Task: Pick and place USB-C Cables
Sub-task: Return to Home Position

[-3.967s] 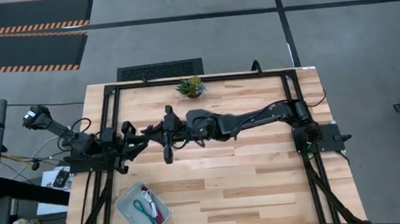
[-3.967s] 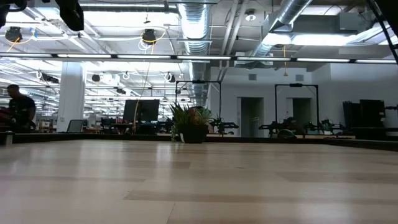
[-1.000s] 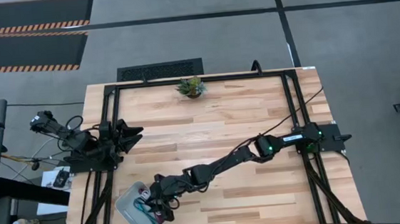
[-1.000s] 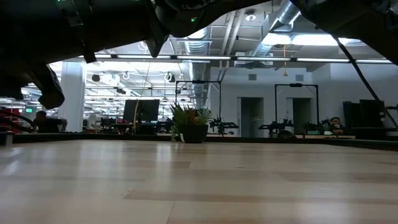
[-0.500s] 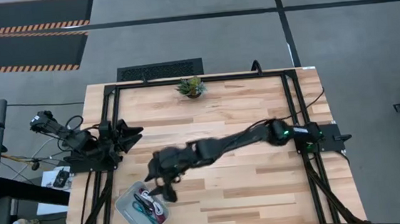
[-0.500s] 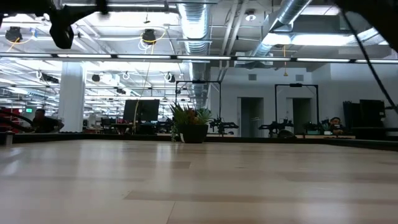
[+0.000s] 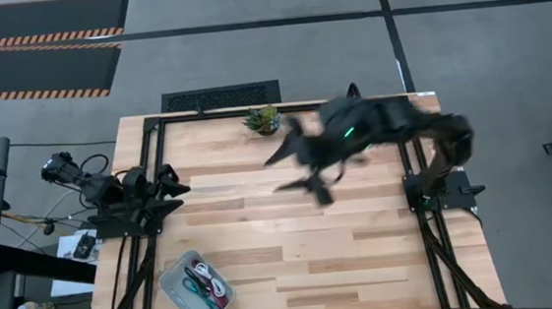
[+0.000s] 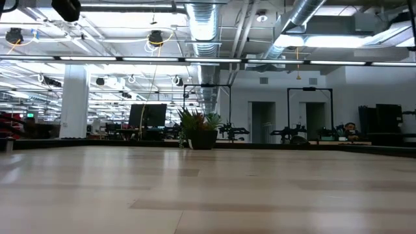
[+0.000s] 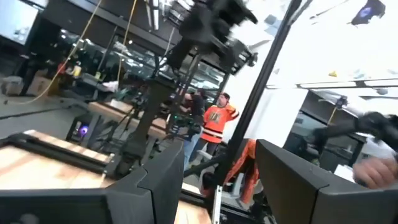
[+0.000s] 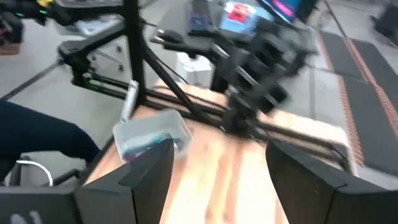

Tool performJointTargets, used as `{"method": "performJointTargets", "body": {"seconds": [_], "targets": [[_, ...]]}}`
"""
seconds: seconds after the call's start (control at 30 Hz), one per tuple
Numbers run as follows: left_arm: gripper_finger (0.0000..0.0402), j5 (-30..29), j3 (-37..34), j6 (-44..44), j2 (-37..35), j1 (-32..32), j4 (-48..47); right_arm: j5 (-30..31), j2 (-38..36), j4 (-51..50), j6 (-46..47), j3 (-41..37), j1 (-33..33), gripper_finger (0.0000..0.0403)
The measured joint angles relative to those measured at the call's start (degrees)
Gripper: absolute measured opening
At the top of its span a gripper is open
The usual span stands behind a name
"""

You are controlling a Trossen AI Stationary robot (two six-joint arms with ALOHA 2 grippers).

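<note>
The USB-C cables [image 7: 205,282], teal, dark red and white, lie coiled together in a clear bin [image 7: 175,293] near the table's front left; in the right wrist view the bin [image 10: 152,138] shows teal cable inside. My right gripper [image 7: 316,188] is high over the table's far middle, blurred with motion. Its fingers stand open with nothing between them [image 10: 219,168]. My left gripper [image 7: 172,185] waits folded at the table's left edge, open and empty [image 9: 219,180].
A small potted green plant [image 7: 264,119] stands at the far edge, also seen in the low view [image 8: 201,130]. Black frame rails [image 7: 149,164] run along the table's left, right and far sides. People show in the room beyond the table in the left wrist view.
My right gripper was low over the bin at the front left a second ago. It has risen and swung back toward the table's far right, and is now over the far middle. The cables stay in the bin.
</note>
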Motion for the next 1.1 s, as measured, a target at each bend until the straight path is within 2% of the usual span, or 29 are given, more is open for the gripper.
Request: {"method": "performJointTargets", "body": {"seconds": [0.1, 0.2, 0.27, 0.33, 0.43, 0.57, 0.63, 0.7, 0.77, 0.9, 0.97, 1.1], "targets": [[0.0187, 0.1, 0.1, 3.0, 0.0, 0.0, -0.8, 1.8, -4.5, -5.6, 0.3, 0.0, -1.4, 0.0279], [0.0185, -2.4, 0.1, 6.4, -1.5, 0.0, -4.7, 7.7, -8.0, -7.8, 1.1, -1.4, -0.3, 0.0279], [0.018, -3.3, 1.4, 6.3, -4.2, 0.0, -9.2, 13.5, -11.8, -7.9, 1.6, -6.1, 0.9, 0.0279], [0.0171, -1.2, 4.9, 5.2, -8.2, 0.0, -16.2, 15.9, -17.1, -5.9, 2.5, -13.6, 1.1, 0.0279], [0.0157, -0.5, 10.1, 2.1, -13.1, 0.0, -24.7, 14.9, -27.5, 8.2, 2.4, -31.2, 0.3, 0.0279], [0.0139, 2.7, 13.0, 1.8, -12.3, 0.0, -30.4, 10.6, -41.4, 36.5, 2.4, -61.2, -2.1, 0.0279], [0.013, 0.3, 13.0, 1.9, -11.3, -0.1, -32.8, 9.9, -47.1, 50.5, 2.8, -75.0, -2.9, 0.0279], [0.0121, -1.4, 12.7, 2.4, -11.2, 0.0, -37.1, 11.2, -52.5, 61.4, 6.1, -85.5, -4.2, 0.0279], [0.0113, -1.8, 12.7, 2.3, -12.1, 0.0, -38.9, 11.4, -57.7, 69.5, 9.8, -93.5, -5.5, 0.0279], [0.0098, -1.6, 10.7, 1.1, -13.0, 0.0, -41.0, 9.9, -65.0, 79.6, 14.8, -106.8, -6.0, 0.0279], [0.0091, 0.4, 8.8, 0.1, -12.8, 0.0, -39.6, 9.7, -66.7, 84.7, 16.2, -112.3, -5.4, 0.0279], [0.0078, 0.6, 2.9, -0.1, -12.8, 0.0, -37.4, 10.6, -67.7, 92.3, 16.3, -119.1, -3.7, 0.0279]]}}
